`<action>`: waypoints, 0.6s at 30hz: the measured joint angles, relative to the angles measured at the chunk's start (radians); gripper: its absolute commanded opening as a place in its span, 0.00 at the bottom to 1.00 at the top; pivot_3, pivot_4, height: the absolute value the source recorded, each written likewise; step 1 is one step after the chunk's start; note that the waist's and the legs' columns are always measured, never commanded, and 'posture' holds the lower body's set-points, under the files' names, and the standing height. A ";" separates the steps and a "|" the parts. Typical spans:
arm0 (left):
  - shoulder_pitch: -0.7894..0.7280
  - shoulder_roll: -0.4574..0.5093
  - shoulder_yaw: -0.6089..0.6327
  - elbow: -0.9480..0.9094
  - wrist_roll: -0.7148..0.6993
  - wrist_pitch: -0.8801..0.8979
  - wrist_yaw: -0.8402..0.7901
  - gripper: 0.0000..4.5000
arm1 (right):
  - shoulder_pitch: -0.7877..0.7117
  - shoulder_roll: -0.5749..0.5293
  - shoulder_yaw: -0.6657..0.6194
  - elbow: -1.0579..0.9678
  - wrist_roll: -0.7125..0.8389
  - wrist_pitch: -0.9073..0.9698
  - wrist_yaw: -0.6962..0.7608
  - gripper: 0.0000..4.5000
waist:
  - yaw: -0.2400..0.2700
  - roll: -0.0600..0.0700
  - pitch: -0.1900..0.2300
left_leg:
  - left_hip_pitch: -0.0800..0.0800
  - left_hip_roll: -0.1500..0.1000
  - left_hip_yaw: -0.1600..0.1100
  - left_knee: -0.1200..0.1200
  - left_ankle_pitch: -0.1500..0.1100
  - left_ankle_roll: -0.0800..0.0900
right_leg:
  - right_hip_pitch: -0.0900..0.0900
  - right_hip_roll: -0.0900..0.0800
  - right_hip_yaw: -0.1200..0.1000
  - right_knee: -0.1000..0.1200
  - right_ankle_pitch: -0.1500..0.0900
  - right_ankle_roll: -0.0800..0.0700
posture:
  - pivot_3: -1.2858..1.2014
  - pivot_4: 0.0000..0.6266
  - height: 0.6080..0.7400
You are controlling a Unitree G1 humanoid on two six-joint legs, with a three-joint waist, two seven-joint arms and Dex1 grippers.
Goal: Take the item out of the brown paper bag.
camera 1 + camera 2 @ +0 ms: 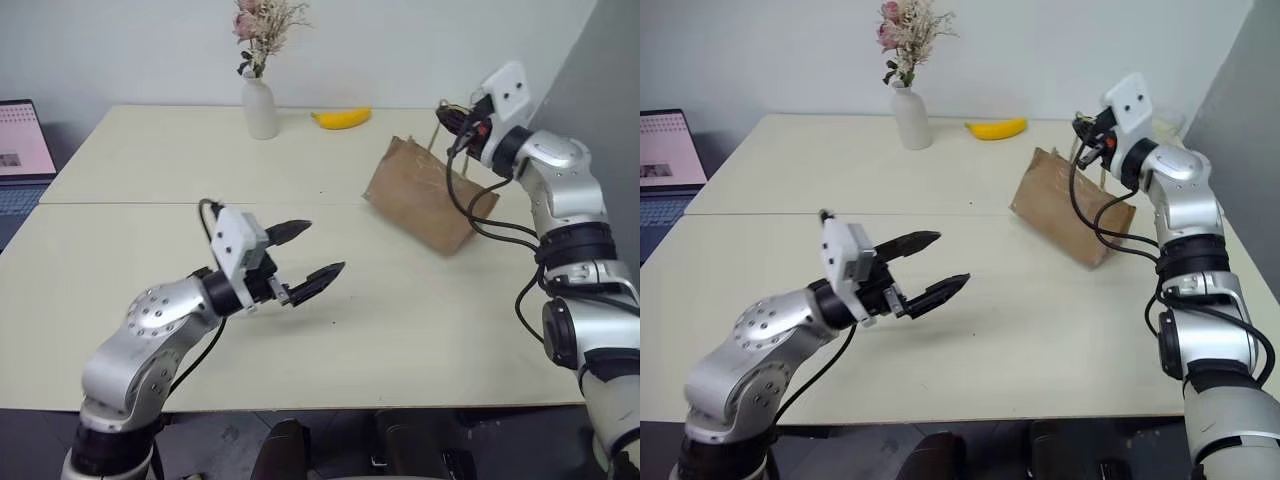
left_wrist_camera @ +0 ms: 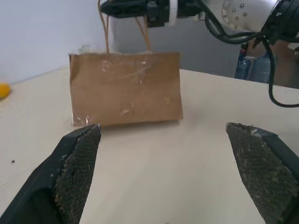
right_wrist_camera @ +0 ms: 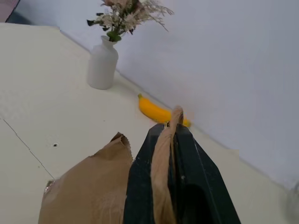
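Brown paper bag [image 1: 420,195], one only, is standing on the pale table [image 1: 150,300], its cord handles [image 2: 106,32] being pinched by the right gripper [image 1: 447,118] above it. The left gripper [image 1: 310,255] is hovering wide apart nearby. One banana [image 1: 341,118] and one vase [image 1: 260,105] are sitting behind.

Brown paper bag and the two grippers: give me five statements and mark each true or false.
1. The right gripper is shut on the handles of the brown paper bag. True.
2. The left gripper holds the bag. False: its fingers are spread open with nothing between them, short of the bag.
3. The banana lies inside the bag. False: it lies on the table behind it.
4. A white vase of flowers stands on the table. True.
5. The bag lies flat. False: it stands upright.
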 measured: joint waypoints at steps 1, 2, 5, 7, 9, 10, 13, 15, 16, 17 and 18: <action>0.036 0.001 0.017 -0.023 -0.003 0.000 0.013 1.00 | -0.026 0.004 0.017 0.040 -0.022 -0.059 0.009 0.01 | -0.003 0.000 0.000 | 0.001 0.000 0.000 0.000 0.000 0.000 | 0.000 0.000 0.000 0.000 0.000 0.000 | 0.52 0.24 1.00; 0.061 0.001 0.027 -0.037 -0.005 0.000 0.017 1.00 | -0.047 0.010 0.024 0.069 -0.035 -0.100 0.015 0.01 | -0.003 0.000 0.000 | 0.001 0.000 0.000 0.000 0.000 0.000 | 0.000 0.000 0.000 0.000 0.000 0.000 | 0.52 0.24 1.00; 0.147 0.002 0.053 -0.090 -0.009 0.001 0.046 1.00 | -0.140 0.065 0.056 0.215 -0.091 -0.233 0.028 0.01 | -0.005 0.001 0.000 | 0.002 0.000 -0.001 0.000 0.000 0.000 | 0.000 0.000 0.001 0.002 0.000 0.000 | 0.52 0.24 1.00; 0.167 -0.001 0.055 -0.104 -0.009 0.001 0.064 1.00 | -0.182 0.101 0.067 0.286 -0.117 -0.292 0.028 0.01 | -0.002 0.001 0.000 | 0.002 0.000 -0.001 0.000 0.000 0.000 | 0.001 0.000 0.000 0.002 0.000 -0.001 | 0.52 0.24 1.00; 0.188 -0.010 0.063 -0.118 -0.005 0.000 0.098 1.00 | -0.231 0.151 0.084 0.368 -0.147 -0.334 0.024 0.01 | -0.002 0.001 0.001 | 0.002 0.000 -0.002 0.000 0.000 0.000 | 0.001 0.000 0.000 0.003 0.001 -0.001 | 0.52 0.24 1.00; 0.189 -0.019 0.065 -0.120 -0.003 -0.002 0.110 1.00 | -0.249 0.176 0.095 0.390 -0.161 -0.350 0.022 0.01 | -0.002 0.001 0.001 | 0.002 0.000 -0.002 0.000 0.000 0.000 | 0.000 0.000 0.000 0.003 0.001 -0.002 | 0.52 0.24 1.00; 0.211 -0.030 0.070 -0.127 0.015 -0.019 0.145 1.00 | -0.300 0.254 0.121 0.454 -0.206 -0.397 -0.002 0.01 | -0.002 0.001 0.001 | 0.002 0.000 -0.002 0.000 0.000 0.000 | 0.000 -0.001 0.000 0.002 0.001 -0.002 | 0.52 0.24 1.00; 0.225 -0.033 0.071 -0.131 0.026 -0.027 0.159 1.00 | -0.322 0.293 0.139 0.480 -0.229 -0.421 -0.016 0.01 | -0.001 0.001 0.001 | 0.001 0.000 -0.003 0.000 0.000 0.000 | 0.000 -0.001 0.000 0.002 0.000 -0.002 | 0.52 0.24 1.00; 0.233 -0.033 0.072 -0.134 0.029 -0.030 0.166 1.00 | -0.330 0.310 0.143 0.489 -0.244 -0.431 -0.022 0.01 | 0.000 0.001 0.001 | 0.001 0.000 -0.003 0.000 0.000 0.000 | 0.000 -0.001 0.000 0.002 0.001 -0.003 | 0.52 0.24 1.00; 0.240 -0.035 0.072 -0.135 0.034 -0.034 0.170 1.00 | -0.337 0.324 0.150 0.497 -0.256 -0.444 -0.027 0.01 | 0.001 0.001 0.001 | 0.001 0.000 -0.003 0.000 0.000 0.000 | 0.000 -0.001 -0.001 0.002 0.001 -0.003 | 0.52 0.24 1.00; 0.248 -0.038 0.072 -0.137 0.039 -0.039 0.177 1.00 | -0.346 0.338 0.159 0.510 -0.272 -0.458 -0.042 0.01 | 0.002 0.002 0.001 | 0.001 0.000 -0.003 0.000 0.000 0.000 | 0.000 -0.002 -0.001 0.002 0.001 -0.003 | 0.52 0.24 1.00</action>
